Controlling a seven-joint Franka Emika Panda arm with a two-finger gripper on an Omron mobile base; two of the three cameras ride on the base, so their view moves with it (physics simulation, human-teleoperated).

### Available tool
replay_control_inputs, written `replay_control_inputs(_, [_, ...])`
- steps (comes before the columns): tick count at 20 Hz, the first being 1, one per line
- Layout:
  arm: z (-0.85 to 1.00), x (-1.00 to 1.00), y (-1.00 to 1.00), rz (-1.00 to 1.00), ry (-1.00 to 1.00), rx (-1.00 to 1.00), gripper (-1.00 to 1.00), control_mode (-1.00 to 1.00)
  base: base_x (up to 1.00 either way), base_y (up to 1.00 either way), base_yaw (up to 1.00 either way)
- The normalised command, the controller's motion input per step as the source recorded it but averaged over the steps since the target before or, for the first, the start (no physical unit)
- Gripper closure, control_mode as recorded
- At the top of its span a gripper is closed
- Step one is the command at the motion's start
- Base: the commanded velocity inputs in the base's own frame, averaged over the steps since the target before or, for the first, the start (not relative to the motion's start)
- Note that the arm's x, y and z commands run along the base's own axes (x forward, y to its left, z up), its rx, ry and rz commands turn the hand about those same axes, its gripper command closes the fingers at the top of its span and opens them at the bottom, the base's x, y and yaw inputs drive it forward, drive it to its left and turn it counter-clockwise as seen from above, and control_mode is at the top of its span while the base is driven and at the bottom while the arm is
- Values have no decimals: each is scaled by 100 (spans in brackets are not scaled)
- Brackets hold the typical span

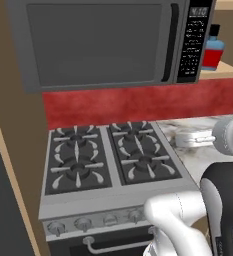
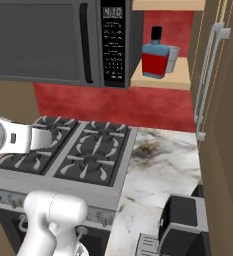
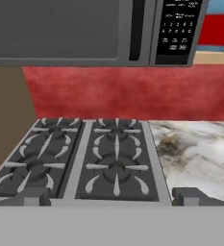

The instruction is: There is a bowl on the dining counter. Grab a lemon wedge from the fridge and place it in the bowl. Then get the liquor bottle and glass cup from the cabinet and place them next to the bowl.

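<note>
Two cabinet items left, looks like: liquor bottle (image 2: 155, 55) and glass cup (image 2: 172, 58) sit on cabinet (image 2: 160, 80) shelf right of microwave (image 2: 58, 40). Gripper (image 3: 113, 197) spread, holding nothing, held up in front of stove (image 2: 73, 150). Next, probably lift toward bottle.

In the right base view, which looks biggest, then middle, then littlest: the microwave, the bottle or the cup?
1. Microwave, by far the biggest.
2. Bottle.
3. Cup, littlest; the bottle partly hides it, so its full size is unsure.

Arm shell (image 1: 180, 220): glossy white, smooth rounded tubular segments.
Joint cover (image 1: 223, 200): dark grey to black, curved band.
Gripper (image 3: 113, 197): white boxy hand body; two small dark grey square-ended finger tips (image 3: 34, 196).
</note>
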Motion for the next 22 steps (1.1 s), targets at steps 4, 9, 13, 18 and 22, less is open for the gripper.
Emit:
replay_control_inputs(4, [0,0,0,0,0,0,-100,100,33,-55,22])
replay_control_inputs(9, [0,0,0,0,0,0,-100,100,55,-54,18])
replay_control_inputs(13, [0,0,0,0,0,0,-100,100,52,-29,16])
replay_control_inputs(18, [0,0,-1,0,-3,0,-100,-100,0,0,0])
replay_control_inputs(22, [23,0,-25,-1,-18,-1,-100,-100,0,0,0])
